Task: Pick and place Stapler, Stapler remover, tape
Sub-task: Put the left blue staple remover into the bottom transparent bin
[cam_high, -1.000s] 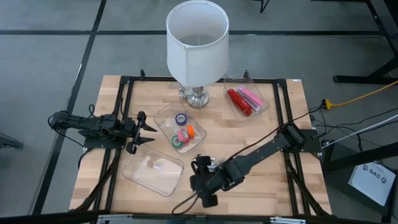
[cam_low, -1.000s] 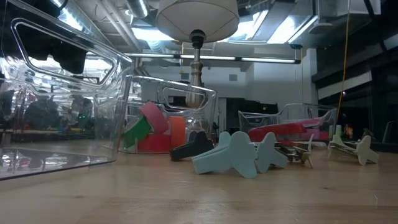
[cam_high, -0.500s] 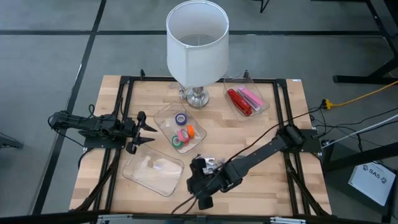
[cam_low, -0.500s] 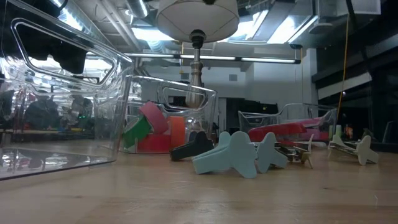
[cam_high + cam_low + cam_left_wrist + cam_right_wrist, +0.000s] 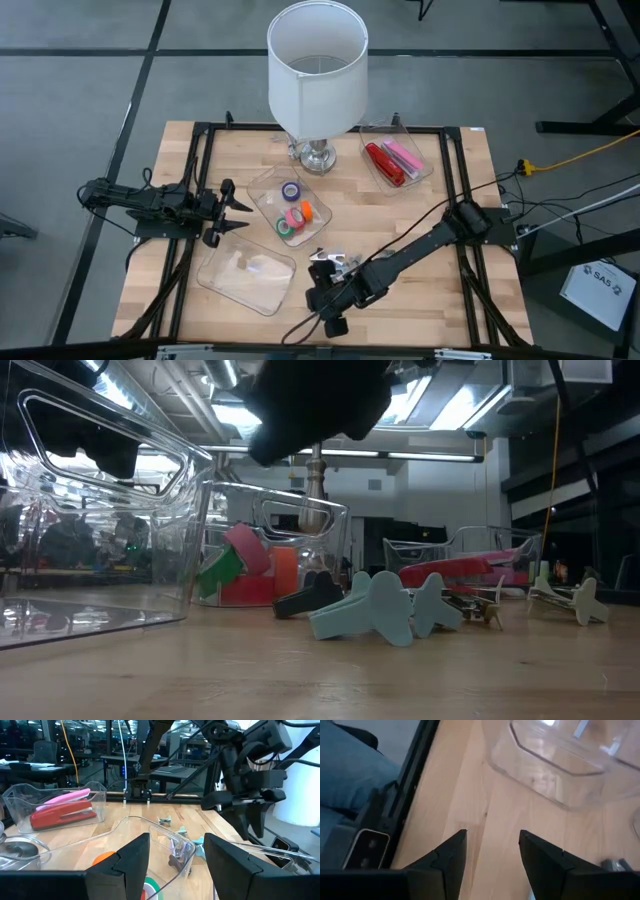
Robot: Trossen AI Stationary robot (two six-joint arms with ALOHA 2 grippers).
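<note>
A red stapler (image 5: 381, 163) and a pink one (image 5: 402, 154) lie in a clear tray (image 5: 420, 172) at the far right. Rolls of tape (image 5: 295, 212) fill a second clear tray (image 5: 262, 192) mid-table. Staple removers (image 5: 333, 260) lie loose on the wood; in the low view they show as teal pieces (image 5: 375, 610) and a black one (image 5: 308, 596). My right gripper (image 5: 320, 298) hangs open above the bare table just near-side of the removers, tilted downward, with nothing between its fingers (image 5: 490, 860). My left gripper (image 5: 235, 213) waits open at the left, level (image 5: 175, 865).
An empty clear tray (image 5: 245, 276) sits on the near left, close beside my right gripper. A white-shaded lamp (image 5: 317, 70) stands at the far middle. A black frame rail (image 5: 407, 805) runs along the table's edge. Bare wood (image 5: 420, 300) lies on the near right.
My right gripper has come down toward the table near the staple removers, dropping into the top of the low view, and has stayed open. Nothing on the table has moved.
</note>
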